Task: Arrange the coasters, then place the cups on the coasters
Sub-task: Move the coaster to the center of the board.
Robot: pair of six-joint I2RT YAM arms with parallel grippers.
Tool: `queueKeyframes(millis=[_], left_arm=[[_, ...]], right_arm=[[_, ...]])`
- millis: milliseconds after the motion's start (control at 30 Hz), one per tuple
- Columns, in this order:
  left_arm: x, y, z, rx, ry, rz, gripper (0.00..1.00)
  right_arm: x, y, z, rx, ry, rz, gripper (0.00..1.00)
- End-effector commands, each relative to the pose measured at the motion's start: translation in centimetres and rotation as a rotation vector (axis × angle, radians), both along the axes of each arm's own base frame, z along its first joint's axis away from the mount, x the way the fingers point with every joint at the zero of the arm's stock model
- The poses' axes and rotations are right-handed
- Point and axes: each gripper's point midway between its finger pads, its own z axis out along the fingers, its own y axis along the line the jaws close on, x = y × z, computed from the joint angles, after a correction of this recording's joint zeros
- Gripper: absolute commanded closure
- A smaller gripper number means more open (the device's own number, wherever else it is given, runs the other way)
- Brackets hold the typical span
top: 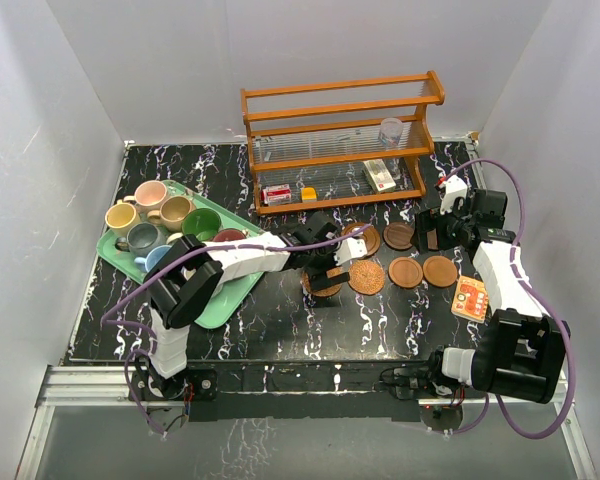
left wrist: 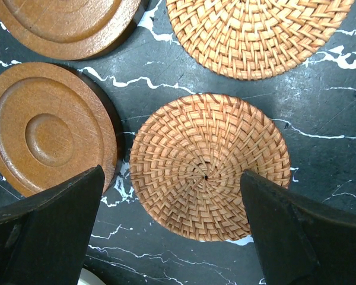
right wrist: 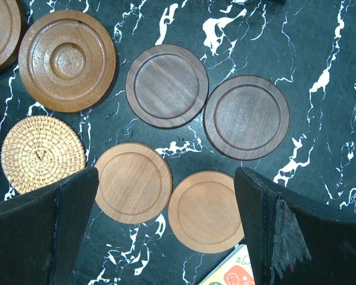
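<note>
Eight thin round coasters (top: 405, 272) counted on the black marbled table (top: 280, 325), bunched right of its middle, nearer the right edge than the left. Sorted by look: two dark brown smooth discs (right wrist: 167, 85) close side by side, two lighter brown smooth discs (right wrist: 133, 182) just beside them, two ringed wooden ones (right wrist: 67, 60), two woven orange-brown ones (left wrist: 209, 166). Found the left gripper (left wrist: 172, 178) spread wide over one woven coaster, a finger to either side, holding nothing. Found the right gripper (right wrist: 166, 175) likewise spread wide over the lighter smooth pair, empty. Saw the handled ceramic mugs (top: 175, 210) crowded on a pale green tray (top: 232, 292) by the table's left edge. Noted a small orange square card (top: 470, 298) near the right edge, a wooden rack (top: 340, 140) along the far edge, a clear glass tumbler (top: 390, 130) on one of its shelves.
</note>
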Motion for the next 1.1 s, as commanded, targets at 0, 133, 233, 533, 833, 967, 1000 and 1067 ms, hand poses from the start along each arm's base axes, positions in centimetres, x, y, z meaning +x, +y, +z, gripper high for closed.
queueKeyframes(millis=[0, 133, 233, 533, 833, 967, 1000, 1067], left_arm=[[-2.2, 1.7, -3.4, 0.110, 0.082, -0.009, 0.01], [-2.4, 2.0, -3.3, 0.111, 0.077, -0.014, 0.01], [-2.5, 2.2, -3.0, 0.112, 0.074, -0.019, 0.01], [-3.1, 2.9, -2.5, 0.109, 0.062, -0.041, 0.01], [-3.1, 3.3, -2.4, 0.114, 0.050, -0.048, 0.01], [-2.9, 3.3, -2.4, 0.118, 0.041, -0.041, 0.01], [-2.7, 3.2, -2.3, 0.118, 0.039, -0.037, 0.01], [-2.5, 3.1, -2.4, 0.121, 0.036, -0.028, 0.01]], right_arm=[[1.0, -0.1, 1.1, -0.008, -0.053, 0.013, 0.02], [1.0, -0.2, 1.0, -0.007, -0.050, 0.012, 0.02], [1.0, -0.1, 1.0, -0.005, -0.048, 0.013, 0.02], [1.0, -0.1, 0.9, -0.004, -0.045, 0.011, 0.02], [1.0, -0.1, 0.7, -0.002, -0.037, 0.009, 0.02], [1.0, -0.1, 0.6, -0.001, -0.036, 0.010, 0.02], [1.0, -0.2, 0.6, -0.001, -0.035, 0.010, 0.02], [1.0, -0.1, 0.5, -0.001, -0.031, 0.010, 0.02]])
